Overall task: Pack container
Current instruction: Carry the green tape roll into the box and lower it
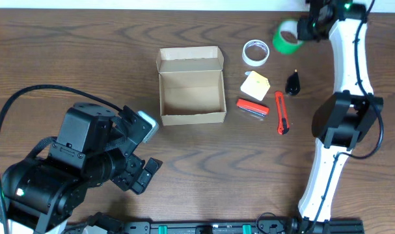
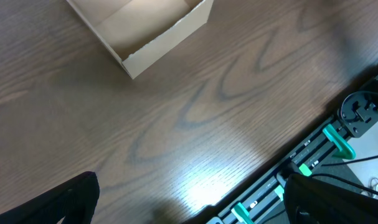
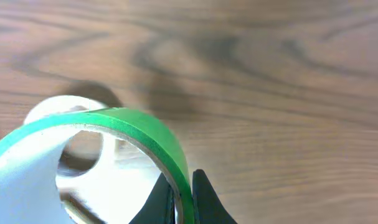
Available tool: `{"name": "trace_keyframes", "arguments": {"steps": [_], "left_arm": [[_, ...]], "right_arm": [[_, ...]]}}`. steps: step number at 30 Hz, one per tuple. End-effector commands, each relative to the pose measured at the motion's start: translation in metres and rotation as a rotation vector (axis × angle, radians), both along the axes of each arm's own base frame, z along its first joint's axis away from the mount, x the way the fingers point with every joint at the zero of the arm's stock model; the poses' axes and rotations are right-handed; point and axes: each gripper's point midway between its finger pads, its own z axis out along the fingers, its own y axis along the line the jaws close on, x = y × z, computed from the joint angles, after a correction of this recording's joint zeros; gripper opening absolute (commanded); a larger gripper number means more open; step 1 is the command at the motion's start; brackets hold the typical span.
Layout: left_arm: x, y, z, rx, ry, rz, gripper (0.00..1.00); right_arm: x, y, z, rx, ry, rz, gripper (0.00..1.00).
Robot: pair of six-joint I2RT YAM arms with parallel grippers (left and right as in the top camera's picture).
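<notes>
The container (image 1: 191,114) is an open tan cardboard box at the table's middle, its flap lid folded back and its inside empty. Its corner also shows in the left wrist view (image 2: 134,57). My right gripper (image 1: 304,27) is at the far right, shut on the wall of a green tape roll (image 1: 286,39) and holding it above the table. In the right wrist view the fingers (image 3: 181,198) pinch the green roll's wall (image 3: 127,123). My left gripper (image 1: 145,151) is open and empty at the front left, its fingers (image 2: 189,199) wide apart over bare wood.
Right of the box lie a white tape roll (image 1: 256,52), a yellow sticky-note pad (image 1: 256,86), a red stapler-like item (image 1: 252,107), a red utility knife (image 1: 282,112) and a small black teardrop-shaped bottle. A rail (image 2: 313,162) runs along the table's front edge.
</notes>
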Motion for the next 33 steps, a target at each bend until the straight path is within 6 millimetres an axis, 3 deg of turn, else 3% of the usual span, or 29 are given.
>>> {"name": "trace_keyframes", "arguments": {"steps": [1, 5, 10, 13, 17, 23, 27, 33], "left_arm": [[-0.001, -0.002, 0.006, -0.018, -0.007, -0.006, 0.95], [-0.001, -0.002, 0.006, -0.018, -0.007, -0.006, 0.95], [-0.001, -0.002, 0.006, -0.019, -0.007, -0.006, 0.95], [-0.001, -0.002, 0.006, -0.018, -0.007, -0.006, 0.95], [-0.001, -0.002, 0.006, -0.018, -0.007, -0.006, 0.95], [-0.001, -0.002, 0.006, -0.018, -0.007, -0.006, 0.95], [-0.001, -0.002, 0.006, -0.018, -0.007, -0.006, 0.95], [-0.001, -0.002, 0.006, -0.018, -0.007, -0.006, 0.95]], "right_arm": [[-0.008, 0.051, 0.084, 0.012, -0.131, 0.081, 0.01], [-0.033, 0.111, 0.098, 0.019, -0.097, 0.189, 0.01], [-0.074, 0.209, 0.087, 0.02, -0.003, 0.38, 0.01], [-0.096, 0.252, 0.083, -0.003, 0.024, 0.438, 0.01], [-0.119, 0.282, 0.075, -0.06, 0.06, 0.383, 0.01], [-0.154, 0.322, 0.055, 0.001, 0.159, 0.291, 0.01], [-0.167, 0.326, 0.036, -0.014, 0.209, 0.168, 0.01], [-0.174, 0.315, 0.012, -0.031, 0.245, -0.063, 0.01]]}}
